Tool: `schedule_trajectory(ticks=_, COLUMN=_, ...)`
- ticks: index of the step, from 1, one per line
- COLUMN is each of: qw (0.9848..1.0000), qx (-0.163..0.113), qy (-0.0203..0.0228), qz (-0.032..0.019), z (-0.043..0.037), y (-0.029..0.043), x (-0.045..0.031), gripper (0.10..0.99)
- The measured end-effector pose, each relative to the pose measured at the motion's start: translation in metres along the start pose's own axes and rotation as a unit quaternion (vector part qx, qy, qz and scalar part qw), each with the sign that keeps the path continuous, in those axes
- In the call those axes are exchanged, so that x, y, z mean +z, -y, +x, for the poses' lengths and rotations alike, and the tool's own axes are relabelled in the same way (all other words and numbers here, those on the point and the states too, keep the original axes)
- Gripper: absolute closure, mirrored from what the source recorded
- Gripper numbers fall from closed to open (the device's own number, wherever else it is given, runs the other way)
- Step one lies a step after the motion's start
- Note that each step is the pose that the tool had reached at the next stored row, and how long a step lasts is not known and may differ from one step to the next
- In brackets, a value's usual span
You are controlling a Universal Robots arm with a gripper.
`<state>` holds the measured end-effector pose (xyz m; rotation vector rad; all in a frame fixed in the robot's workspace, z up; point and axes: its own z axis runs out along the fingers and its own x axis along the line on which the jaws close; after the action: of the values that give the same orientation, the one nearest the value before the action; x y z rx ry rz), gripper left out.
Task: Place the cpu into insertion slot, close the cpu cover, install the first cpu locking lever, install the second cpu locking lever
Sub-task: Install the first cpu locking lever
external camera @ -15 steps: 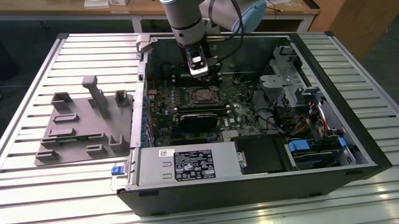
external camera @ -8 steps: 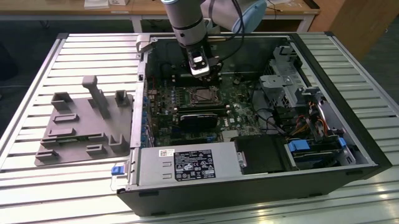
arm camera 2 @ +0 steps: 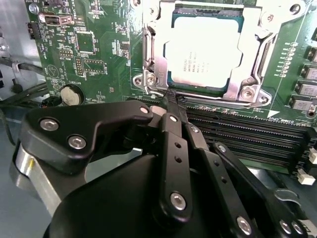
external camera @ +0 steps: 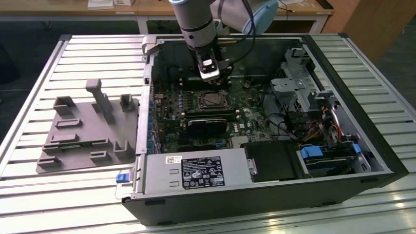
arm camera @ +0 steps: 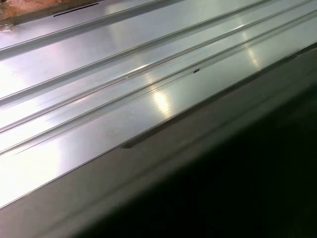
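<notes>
The cpu (arm camera 2: pixel 205 52) lies flat in the insertion slot (arm camera 2: pixel 148 79), its silver-grey top showing through the window of the cpu cover (arm camera 2: pixel 258 47), which lies down over it. A thin silvery locking lever (arm camera 2: pixel 147 52) runs along one side of the socket. My gripper (arm camera 2: pixel 171 104) is shut, its black fingertips pressed together with nothing seen between them, at the socket corner beside that lever's end. In the exterior view the gripper (external camera: pixel 219 86) hangs just behind the cpu (external camera: pixel 211 101) inside the open computer case (external camera: pixel 364 146).
Long black memory slots (arm camera 2: pixel 247 139) and a coin battery (arm camera 2: pixel 71 94) flank the socket. A black card (external camera: pixel 208 123), power supply (external camera: pixel 195 173) and drive cage (external camera: pixel 302 95) crowd the case. A grey fixture (external camera: pixel 87 131) sits on the slatted metal table (arm camera: pixel 124 99).
</notes>
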<state>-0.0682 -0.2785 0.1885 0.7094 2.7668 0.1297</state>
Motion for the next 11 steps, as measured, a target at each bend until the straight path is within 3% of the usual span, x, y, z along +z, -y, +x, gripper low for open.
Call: schedule_trajectory(ticks=11, qw=1.0000, qx=0.001, qy=-0.0010, qz=-0.0016, z=-0.0011, y=0.0020, x=-0.0002, gripper=0.980)
